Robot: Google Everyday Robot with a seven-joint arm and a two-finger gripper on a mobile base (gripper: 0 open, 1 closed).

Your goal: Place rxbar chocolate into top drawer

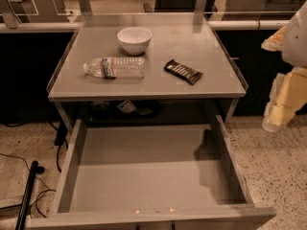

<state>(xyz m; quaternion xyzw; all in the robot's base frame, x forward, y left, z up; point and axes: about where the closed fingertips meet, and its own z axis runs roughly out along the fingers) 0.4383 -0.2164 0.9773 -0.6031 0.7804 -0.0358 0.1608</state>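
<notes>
The rxbar chocolate [183,71], a small black-wrapped bar with pale lettering, lies flat on the grey tabletop [201,87], right of centre. The top drawer [144,176] is pulled wide open below the table's front edge; its flat grey bottom is bare apart from a few crumbs near the front. My gripper [278,114] shows as a pale yellowish shape at the right edge of the view. It is beside the table's right side, well right of the bar and of the drawer's right wall. It is not touching the bar.
A clear plastic water bottle [115,67] lies on its side left of the bar. A white bowl [134,39] stands behind it. Cables and a black pole [26,195] are on the speckled floor at left. A rail and furniture stand behind the table.
</notes>
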